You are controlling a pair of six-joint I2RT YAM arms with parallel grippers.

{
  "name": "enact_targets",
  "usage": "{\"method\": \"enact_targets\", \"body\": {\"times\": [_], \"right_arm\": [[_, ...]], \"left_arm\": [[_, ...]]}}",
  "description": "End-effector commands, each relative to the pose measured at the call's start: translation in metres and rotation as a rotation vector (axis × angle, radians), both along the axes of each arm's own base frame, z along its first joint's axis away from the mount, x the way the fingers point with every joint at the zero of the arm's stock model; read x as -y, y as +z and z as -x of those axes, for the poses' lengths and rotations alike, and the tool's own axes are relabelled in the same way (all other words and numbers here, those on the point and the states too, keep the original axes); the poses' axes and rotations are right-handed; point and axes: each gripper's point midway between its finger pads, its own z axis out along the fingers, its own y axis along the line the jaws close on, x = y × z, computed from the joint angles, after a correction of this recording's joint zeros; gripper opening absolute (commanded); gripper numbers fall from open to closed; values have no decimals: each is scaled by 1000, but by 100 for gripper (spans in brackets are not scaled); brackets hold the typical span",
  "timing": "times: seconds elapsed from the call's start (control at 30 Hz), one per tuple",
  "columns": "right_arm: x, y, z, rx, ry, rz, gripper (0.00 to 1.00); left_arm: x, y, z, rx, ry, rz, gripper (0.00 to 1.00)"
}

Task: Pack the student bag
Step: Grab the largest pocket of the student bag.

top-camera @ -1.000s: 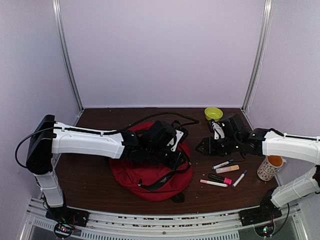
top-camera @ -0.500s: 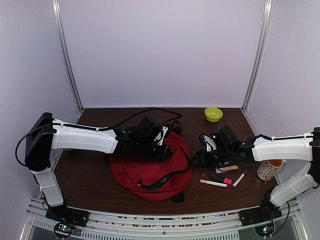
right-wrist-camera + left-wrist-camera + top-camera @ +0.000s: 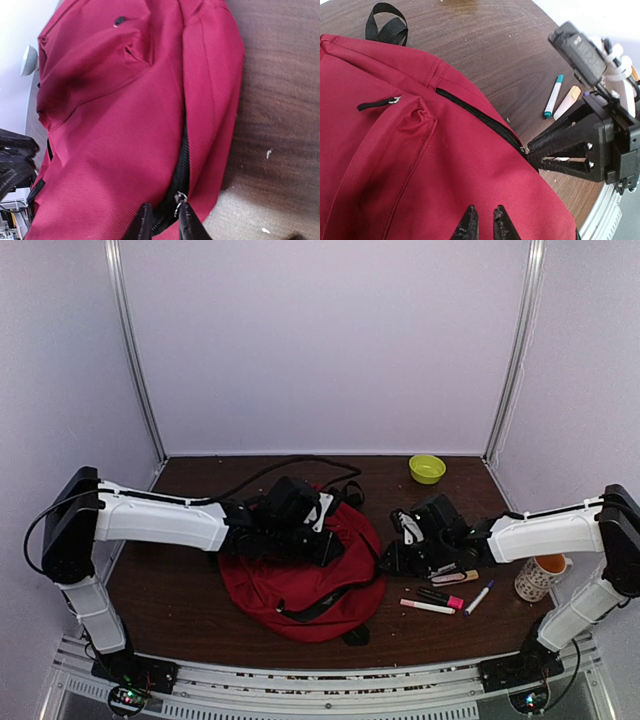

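Right hand [image 3: 164, 212] nearly together by the dark-red fabric backpack [image 3: 125, 115] (gripping its metal zipper pull [image 3: 177, 197]? can't tell); should pinch squarely, drag along track

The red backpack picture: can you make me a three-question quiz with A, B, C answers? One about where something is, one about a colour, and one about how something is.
1. Where is the green bowl?
A) at the front left corner
B) at the back right of the table
C) on the floor

2. What colour is the top loop of the backpack?
A) black
B) yellow
C) white

3. How is the backpack?
A) standing upright
B) hanging in the air
C) lying flat on the table

Answers:
1 B, the bowl sits near the far right corner.
2 A, the loop shows black against the brown wood.
3 C, the backpack lies spread out on the table top.
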Motion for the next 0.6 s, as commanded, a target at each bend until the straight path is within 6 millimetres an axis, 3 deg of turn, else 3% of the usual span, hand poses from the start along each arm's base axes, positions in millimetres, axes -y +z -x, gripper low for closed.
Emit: {"method": "enact_targets", "body": {"times": [0.0, 0.23, 0.4, 0.57], "right_arm": [[-4, 3, -10, 36, -23, -45, 16], [0, -5, -6, 20, -25, -43, 11], [14, -4, -5, 42, -35, 23, 16], [13, 6, -3, 66, -12, 12, 20]], "left_arm": [[3, 20, 2, 20, -6, 69, 12], [0, 25, 2, 33, -5, 67, 12], [4, 33, 0, 46, -10, 67, 13], [14, 37, -6, 51, -13, 72, 16]]}}
